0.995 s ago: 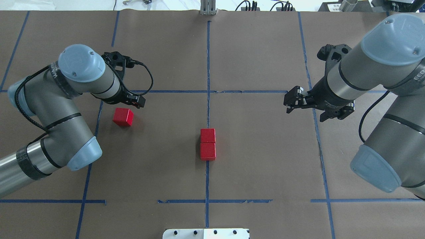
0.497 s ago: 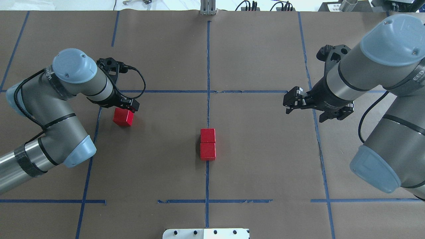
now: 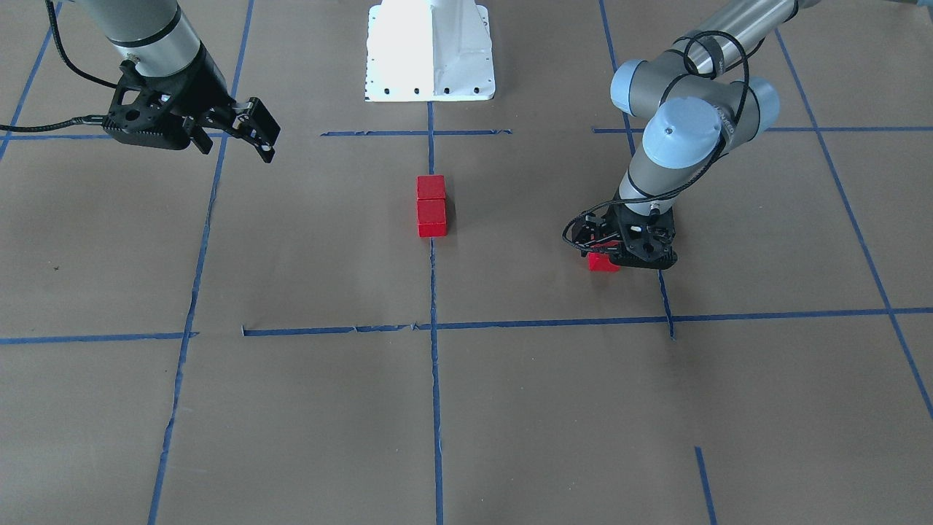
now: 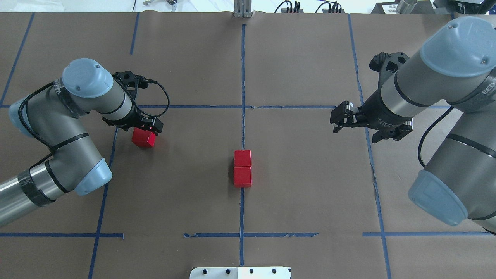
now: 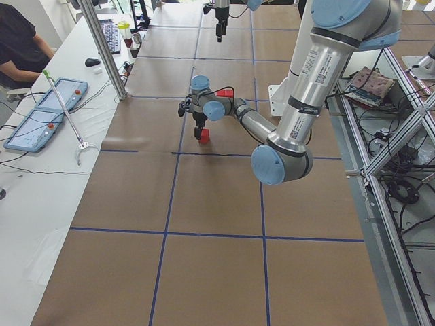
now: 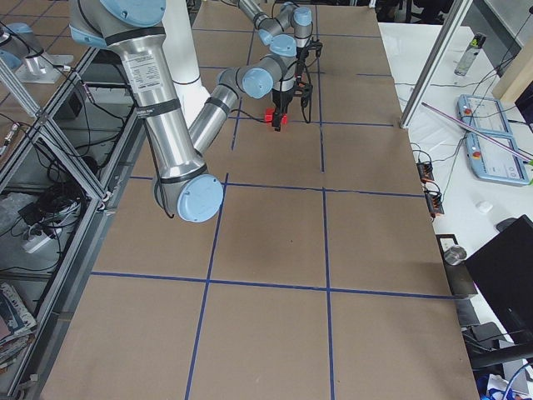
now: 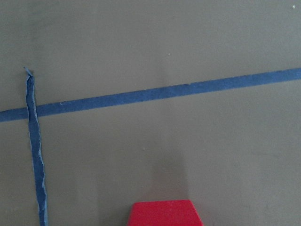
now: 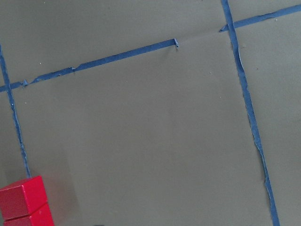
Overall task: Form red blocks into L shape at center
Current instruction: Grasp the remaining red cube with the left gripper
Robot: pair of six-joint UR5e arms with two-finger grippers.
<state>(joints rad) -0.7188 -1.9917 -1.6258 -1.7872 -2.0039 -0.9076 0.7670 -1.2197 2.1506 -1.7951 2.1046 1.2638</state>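
Note:
Two red blocks lie touching in a short line on the blue centre line; they also show in the front view and at the right wrist view's bottom left corner. The third red block lies apart on the left, also seen in the front view and at the left wrist view's bottom edge. My left gripper is low over this block's far side, apparently open; its fingertips are hidden. My right gripper hangs open and empty to the right.
Brown paper with blue tape grid lines covers the table. The white robot base plate stands at the robot's edge, and shows in the overhead view. Both arms' elbows lean over the table's outer thirds.
My left gripper has moved toward the robot and down, from just beyond the lone red block to right over it. The right arm and the two centre blocks have stayed put.

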